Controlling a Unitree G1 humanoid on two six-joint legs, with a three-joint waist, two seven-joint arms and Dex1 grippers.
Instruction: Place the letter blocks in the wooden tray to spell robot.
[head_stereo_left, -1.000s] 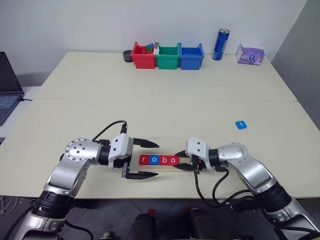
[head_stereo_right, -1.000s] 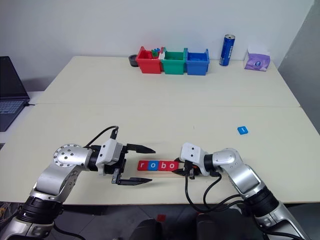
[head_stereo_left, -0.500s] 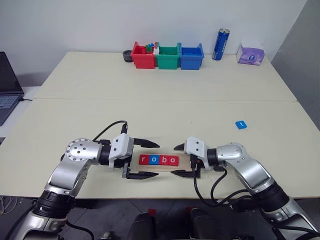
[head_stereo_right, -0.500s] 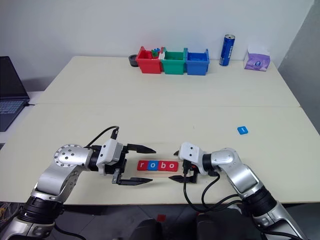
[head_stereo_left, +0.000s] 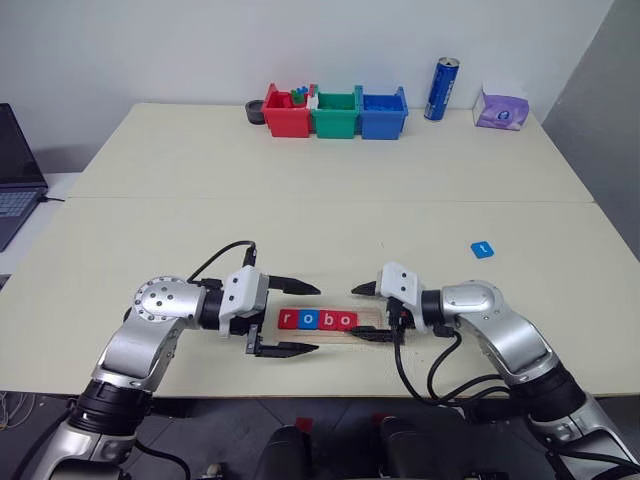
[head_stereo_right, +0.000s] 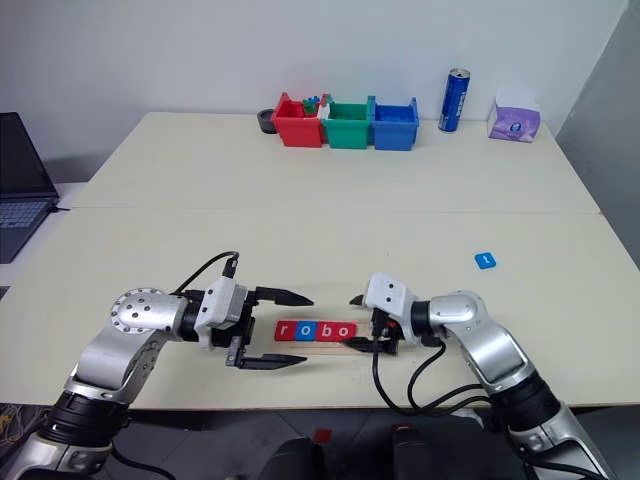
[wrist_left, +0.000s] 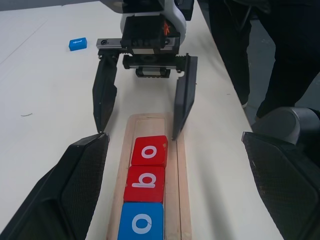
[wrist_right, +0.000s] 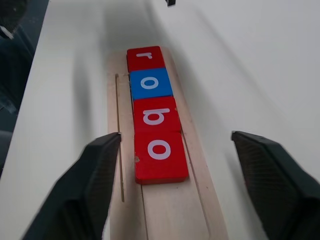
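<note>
place: lab/office | cues: laptop (head_stereo_left: 15, 170), worktables (head_stereo_left: 300, 160), sorting bins (head_stereo_left: 335, 112)

Your left gripper (head_stereo_left: 297, 318) sits lower left of centre, fingers spread wide; your right gripper (head_stereo_left: 364, 312) faces it, fingers parted, empty.

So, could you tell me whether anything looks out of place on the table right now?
One letter block, the blue t, lies alone on the table, far to the right of the wooden tray, where r, o, b, o sit in a row. The last o looks slightly askew.
</note>
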